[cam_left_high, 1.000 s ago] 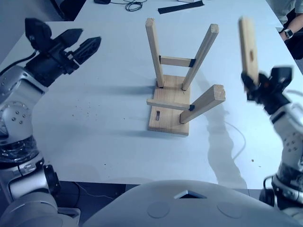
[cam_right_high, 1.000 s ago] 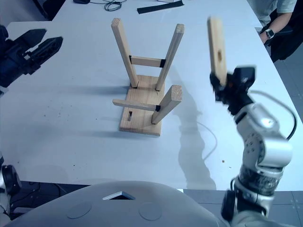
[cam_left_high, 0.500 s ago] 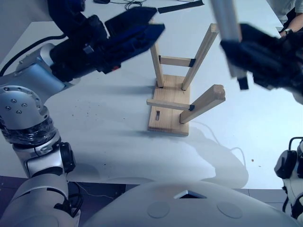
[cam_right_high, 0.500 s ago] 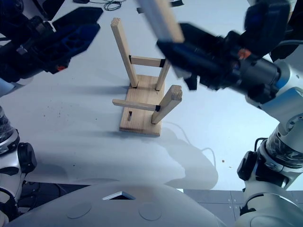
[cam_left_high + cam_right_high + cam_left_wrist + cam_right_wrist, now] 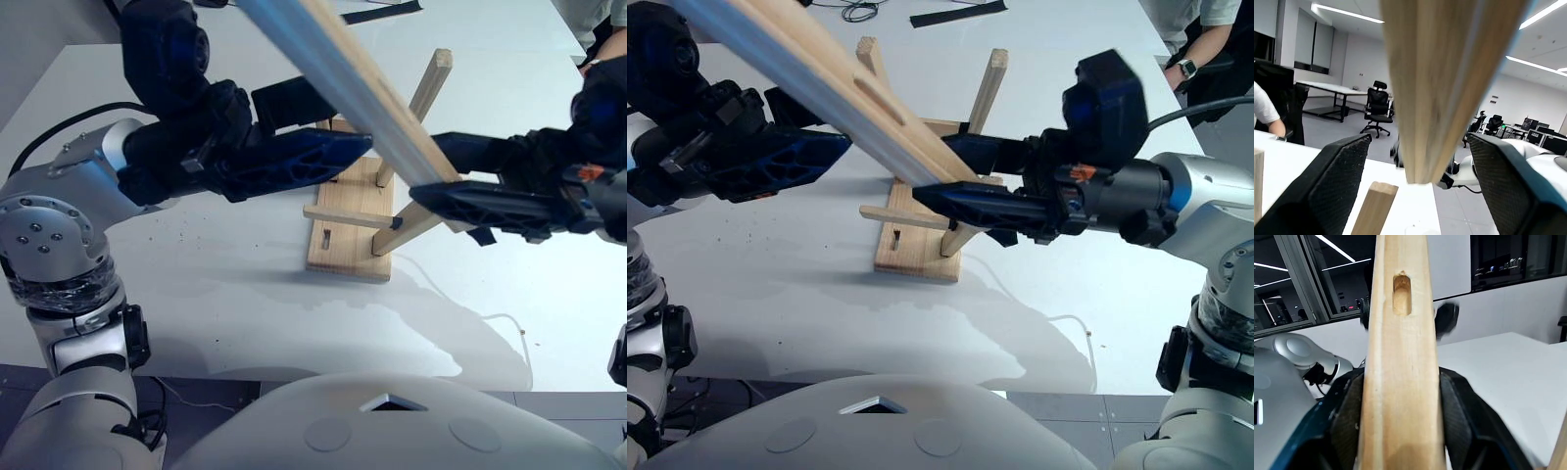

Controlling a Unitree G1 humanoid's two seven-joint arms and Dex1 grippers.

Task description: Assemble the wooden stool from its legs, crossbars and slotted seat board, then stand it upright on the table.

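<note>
Wood runs across the head view: a loose leg (image 5: 333, 69) slants up and away from the right gripper (image 5: 426, 166), which is pinched on the leg's lower end and holds it in the air over the table (image 5: 196, 255). The left gripper (image 5: 338, 132) faces it from the other side, further up the same stick, probably to steady it or to take it over for a better hold. Below both grippers lies the board (image 5: 343, 250), underside up, with three fitted legs (image 5: 988, 83) standing in it. A crossbar (image 5: 348, 217) sticks out from the nearest of them, its free end bare. Beside that end an open slot (image 5: 325, 238) shows in the board, which I take to be the seat for the held piece. In the left wrist view the two fingers (image 5: 1337, 186) stand spread, with the stick running between them and a gap on each side, so this gripper brackets the wood without pressing on it. In the right wrist view the pads (image 5: 1349, 426) are pressed together on the stick's two narrow edges. That leaves its broad face and the mortise (image 5: 1402, 293) uncovered, which should let the crossbar end enter once the leg is brought down.
</note>
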